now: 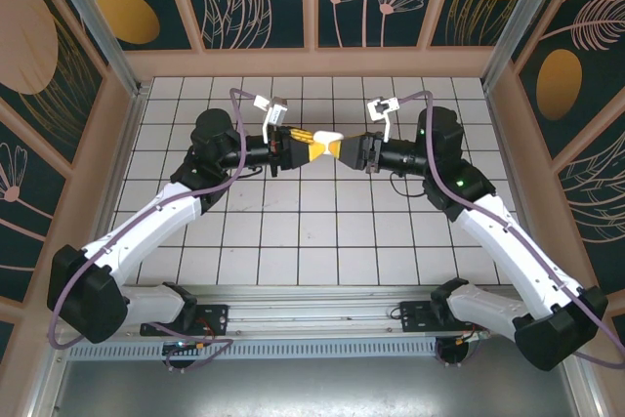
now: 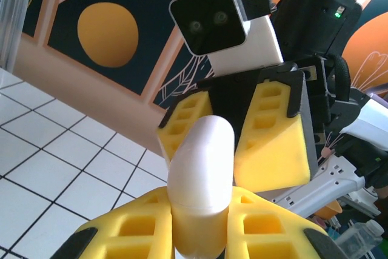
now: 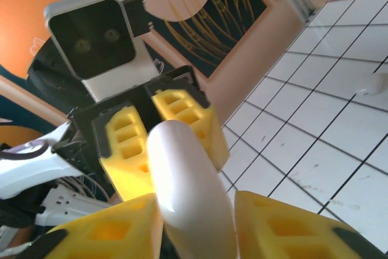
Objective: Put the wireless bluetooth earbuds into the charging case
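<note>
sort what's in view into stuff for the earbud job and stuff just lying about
For the job:
white case, gripped between left gripper and right gripper
small white bit on the tiles, maybe an earbud

Lying about:
clear bottle
orange object beside it

White tiled tabletop with dark grout, enclosed by teal wall panels bearing orange discs and pale leaf prints.
</note>
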